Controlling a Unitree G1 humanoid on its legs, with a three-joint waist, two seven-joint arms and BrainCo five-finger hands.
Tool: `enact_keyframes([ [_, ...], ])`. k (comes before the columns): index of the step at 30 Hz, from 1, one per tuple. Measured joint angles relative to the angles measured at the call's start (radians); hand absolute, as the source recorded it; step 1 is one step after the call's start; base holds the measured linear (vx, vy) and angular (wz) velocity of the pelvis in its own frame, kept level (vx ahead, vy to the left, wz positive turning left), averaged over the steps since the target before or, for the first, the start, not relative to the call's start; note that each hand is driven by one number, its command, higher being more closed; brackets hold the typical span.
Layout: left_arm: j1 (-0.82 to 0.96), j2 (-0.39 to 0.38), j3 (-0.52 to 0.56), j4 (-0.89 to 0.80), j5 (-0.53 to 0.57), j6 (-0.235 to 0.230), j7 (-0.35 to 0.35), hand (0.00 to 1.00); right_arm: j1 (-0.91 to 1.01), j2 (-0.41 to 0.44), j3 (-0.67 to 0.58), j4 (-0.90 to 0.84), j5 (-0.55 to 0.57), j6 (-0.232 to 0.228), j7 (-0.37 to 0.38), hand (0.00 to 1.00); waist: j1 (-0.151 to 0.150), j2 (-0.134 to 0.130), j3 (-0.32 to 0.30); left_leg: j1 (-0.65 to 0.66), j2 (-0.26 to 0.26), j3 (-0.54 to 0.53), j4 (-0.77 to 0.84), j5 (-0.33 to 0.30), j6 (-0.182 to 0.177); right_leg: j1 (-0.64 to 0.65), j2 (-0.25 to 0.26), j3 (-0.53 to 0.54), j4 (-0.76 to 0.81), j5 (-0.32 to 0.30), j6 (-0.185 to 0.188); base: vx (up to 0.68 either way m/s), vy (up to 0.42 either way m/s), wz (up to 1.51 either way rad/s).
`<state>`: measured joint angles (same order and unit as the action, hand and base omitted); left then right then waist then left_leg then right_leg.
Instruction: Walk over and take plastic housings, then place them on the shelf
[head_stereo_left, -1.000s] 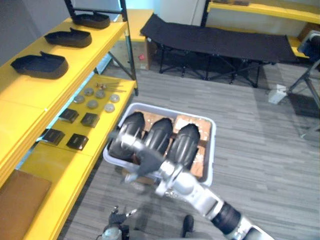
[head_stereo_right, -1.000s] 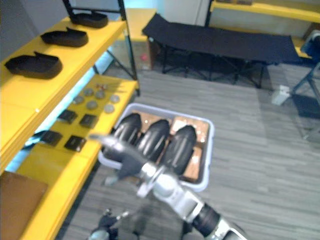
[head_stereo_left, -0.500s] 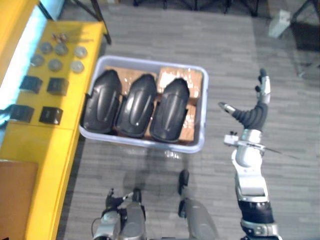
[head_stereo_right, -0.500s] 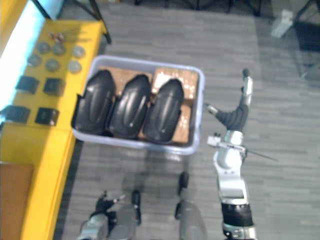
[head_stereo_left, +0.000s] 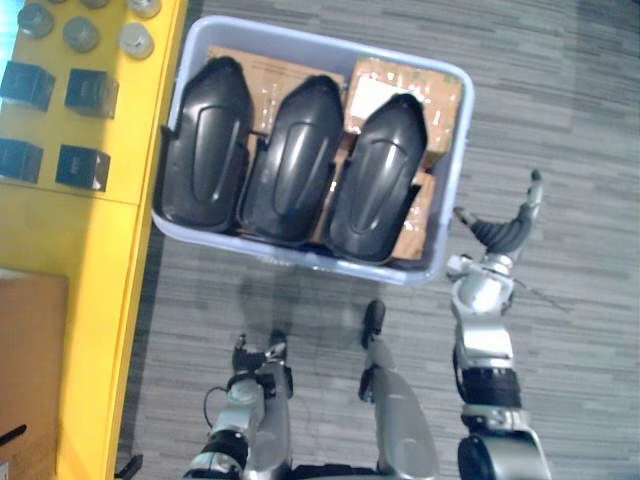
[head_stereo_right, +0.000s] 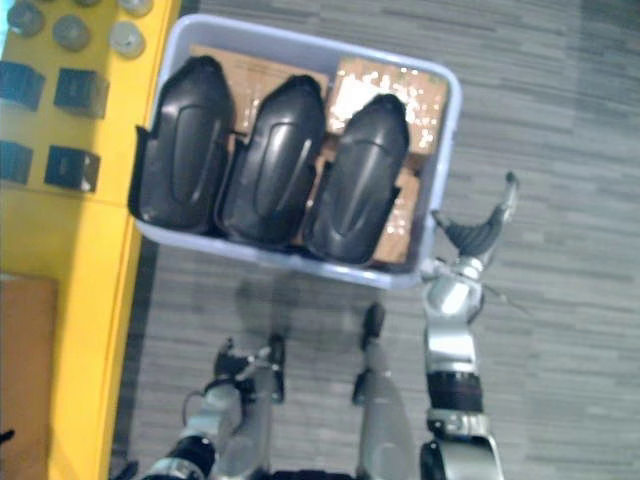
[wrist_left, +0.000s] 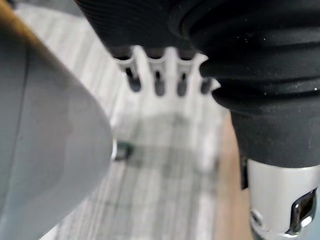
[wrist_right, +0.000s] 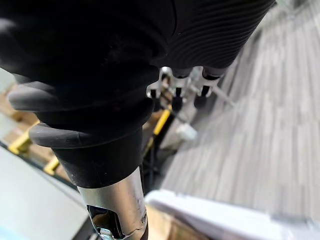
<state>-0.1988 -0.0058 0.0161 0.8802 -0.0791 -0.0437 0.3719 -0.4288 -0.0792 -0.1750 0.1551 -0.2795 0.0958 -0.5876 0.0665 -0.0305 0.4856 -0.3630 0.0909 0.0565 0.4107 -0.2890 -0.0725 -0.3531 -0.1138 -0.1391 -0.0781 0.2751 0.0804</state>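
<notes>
The right hand (head_stereo_left: 503, 228) has drawn closer to the bin (head_stereo_left: 420, 272), fingers spread and empty, just beside its right wall. Three black housings (head_stereo_left: 293, 160) lie side by side inside on cardboard (head_stereo_left: 372, 85). The left hand (head_stereo_left: 252, 355) hangs low, fingers relaxed.

Pale lilac tub (head_stereo_left: 300, 260) sitting on the grey plank floor (head_stereo_left: 560, 120), brown cardboard (head_stereo_left: 440, 100) lining its bottom (one sheet shows a white patch). Off to the tub's left: round grey discs (head_stereo_left: 134, 40) in a cluster, dark square blocks (head_stereo_left: 90, 92) in pairs, and nearer, a flat brown board (head_stereo_left: 30, 360).
</notes>
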Motion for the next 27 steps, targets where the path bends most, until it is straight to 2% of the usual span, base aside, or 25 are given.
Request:
enact_keyframes([
  [17, -0.02, 0.023, 0.002, 0.003, -0.032, -0.013, 0.005, 0.0, -0.124, -0.021, 0.015, 0.154, 0.041, -0.001, 0.004, 0.0, 0.01, 0.002, 0.002, -0.083, -0.015, -0.048, 0.056, -0.015, 0.008, -0.027, -0.008, -0.044, 0.0, -0.002, -0.003, -0.04, 0.07, 0.07],
  [24, -0.02, 0.026, 0.001, 0.003, -0.034, -0.015, 0.005, 0.0, -0.209, -0.046, 0.024, 0.265, 0.072, -0.002, 0.006, 0.0, 0.018, 0.005, 0.004, -0.083, -0.017, -0.052, 0.049, -0.015, 0.009, -0.027, -0.01, -0.052, 0.0, -0.002, -0.003, -0.02, 0.059, 0.03],
  [27, -0.02, 0.028, 0.001, 0.002, -0.041, -0.018, 0.005, 0.0, -0.261, -0.083, 0.03, 0.354, 0.097, 0.0, 0.028, 0.0, 0.03, 0.013, 0.008, -0.083, -0.018, -0.057, 0.045, -0.014, 0.009, -0.027, -0.011, -0.055, 0.0, -0.002, -0.003, -0.02, 0.056, 0.03],
])
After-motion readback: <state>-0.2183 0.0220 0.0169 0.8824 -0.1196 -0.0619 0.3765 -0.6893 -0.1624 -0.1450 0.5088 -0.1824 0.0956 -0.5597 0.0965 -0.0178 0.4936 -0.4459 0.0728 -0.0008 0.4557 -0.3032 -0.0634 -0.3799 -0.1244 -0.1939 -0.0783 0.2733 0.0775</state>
